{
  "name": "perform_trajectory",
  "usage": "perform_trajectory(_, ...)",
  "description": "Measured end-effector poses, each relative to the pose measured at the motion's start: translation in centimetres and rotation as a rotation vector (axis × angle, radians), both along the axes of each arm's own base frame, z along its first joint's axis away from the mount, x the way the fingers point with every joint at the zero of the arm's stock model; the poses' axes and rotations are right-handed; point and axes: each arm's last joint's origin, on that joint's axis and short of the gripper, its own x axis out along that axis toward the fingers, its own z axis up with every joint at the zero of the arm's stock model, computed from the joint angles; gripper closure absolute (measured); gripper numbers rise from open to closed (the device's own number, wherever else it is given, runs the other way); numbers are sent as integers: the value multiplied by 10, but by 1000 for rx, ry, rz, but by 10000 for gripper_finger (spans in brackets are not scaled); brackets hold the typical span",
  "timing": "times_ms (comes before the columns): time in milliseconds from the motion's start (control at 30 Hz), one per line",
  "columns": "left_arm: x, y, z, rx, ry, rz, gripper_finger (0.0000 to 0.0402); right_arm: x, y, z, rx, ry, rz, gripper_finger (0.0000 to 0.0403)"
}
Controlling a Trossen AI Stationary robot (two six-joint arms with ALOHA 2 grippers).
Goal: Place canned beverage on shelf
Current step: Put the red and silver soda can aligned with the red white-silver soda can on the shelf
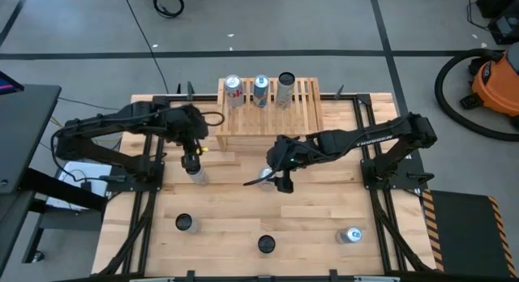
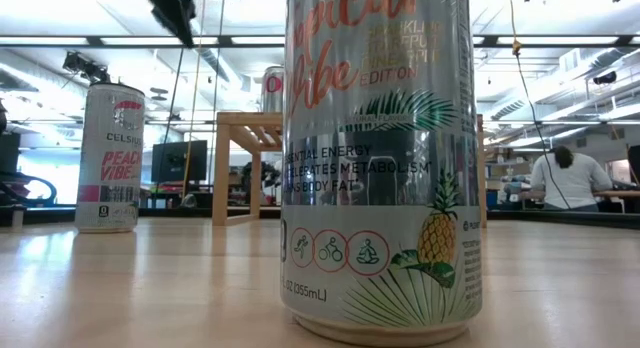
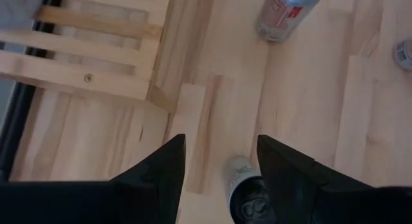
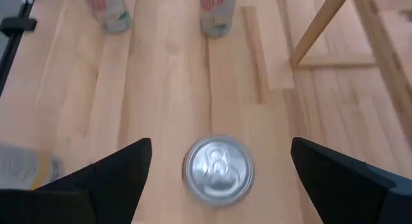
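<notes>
Three cans (image 1: 260, 87) stand on the slatted top of the light-wood shelf (image 1: 304, 112) at the table's far side. In front of the shelf, my left gripper (image 1: 192, 162) hangs open over an upright can (image 3: 244, 195), which stands on the table below its fingers, partly hidden by one finger. My right gripper (image 4: 221, 143) is wide open above another upright silver can (image 4: 219, 169), whose top shows between and below the two fingers. Neither can is seen to be touched.
Three more cans stand near the table's front edge (image 1: 184, 224), (image 1: 266, 244), (image 1: 350, 235); one fills the low view (image 2: 380, 168), with a Peach Vibe can (image 2: 110, 158) to its left. Bare wood lies between them. A person (image 2: 570, 178) sits in the room beyond.
</notes>
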Motion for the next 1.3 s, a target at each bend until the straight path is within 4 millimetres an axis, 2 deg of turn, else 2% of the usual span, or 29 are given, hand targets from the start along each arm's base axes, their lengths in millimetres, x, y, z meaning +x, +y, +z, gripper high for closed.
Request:
perform_trajectory(167,-8,-2,-20,-10,-59,27,209,1,-2,-8,-8,-26,-5,21)
perform_trajectory(367,-13,-2,-47,-6,-123,34,209,-2,-3,-31,-8,-12,-5,21)
perform_trajectory(533,-10,-1,-58,-7,-142,40,209,-4,-3,-46,-7,-21,3,21)
perform_trajectory(1000,11,1,-50,30,-404,26,209,-13,-6,-85,-5,-63,0,20)
perform_trajectory(1300,18,2,-40,64,-532,6,209,-15,-6,-95,1,-156,-3,20)
